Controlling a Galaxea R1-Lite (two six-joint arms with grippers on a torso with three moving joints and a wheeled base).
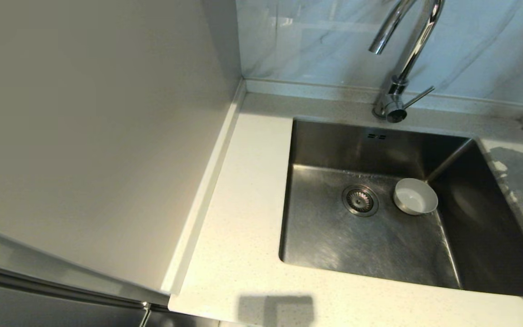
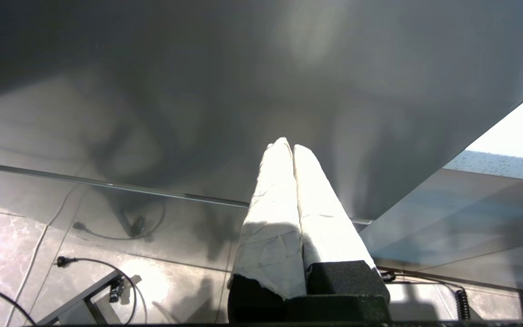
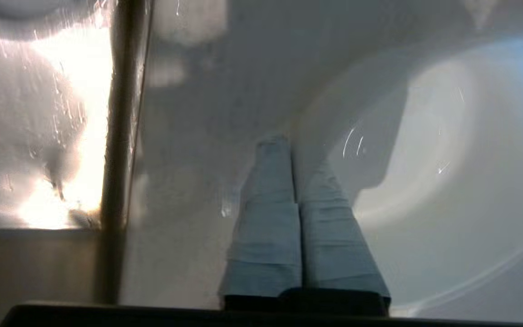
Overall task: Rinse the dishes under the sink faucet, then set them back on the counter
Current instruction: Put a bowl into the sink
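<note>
- Off-white speckled stone forms the counter (image 1: 239, 236), which is seen surrounding the sink on the left, rear and front sides, with a raised edge strip against the beige wall panel (image 1: 93, 136).
- The brushed-steel sink (image 1: 334, 245) is set into the counter; its round drain strainer (image 1: 360, 200) lies near the middle of the floor, and two overflow slots (image 1: 376, 136) are cut in the rear wall.
- The chrome gooseneck faucet (image 1: 402, 59) is mounted behind the sink, its thin lever pointed to the right.
- One white bowl (image 1: 415, 196) is seen upright on the sink floor, just right of the strainer.
- The left gripper (image 2: 292, 147) is shown with its padded fingers pressed together, nothing between them, below the counter edge.
- The right gripper (image 3: 291, 154) is shown with its fingers closed over the rim of a pale bowl (image 3: 447, 172).
</note>
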